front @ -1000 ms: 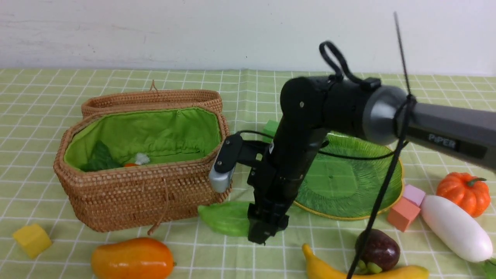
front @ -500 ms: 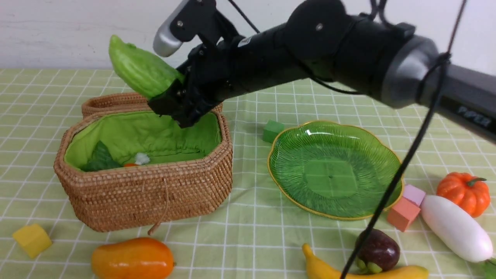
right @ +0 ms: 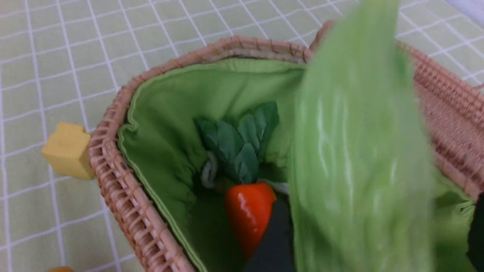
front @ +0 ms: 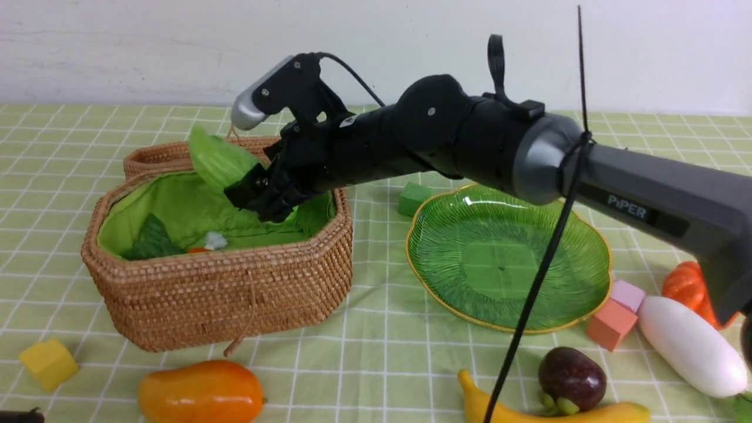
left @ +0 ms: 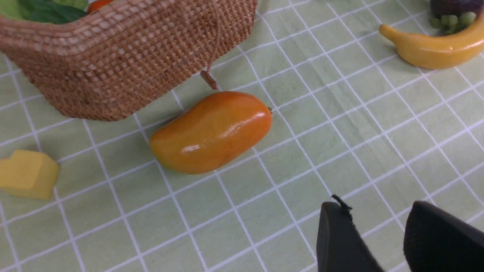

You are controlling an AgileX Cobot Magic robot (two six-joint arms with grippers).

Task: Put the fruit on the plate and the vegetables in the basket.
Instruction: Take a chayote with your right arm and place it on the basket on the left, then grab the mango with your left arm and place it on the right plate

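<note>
Right gripper (front: 261,189) is wide open at the lower end of the bumpy green cucumber (front: 216,157), letting it go above the open brown woven rattan basket with bright green lining (front: 223,296). From the jaws the cucumber's long axis slants up and to the left, its free tip over the far rim. The hollow lies straight below, an orange carrot (right: 247,211) on its floor, so it should land inside. Left gripper (left: 378,219), slightly parted and empty, hovers by the plump orange-yellow mango (left: 211,132), near left.
</note>
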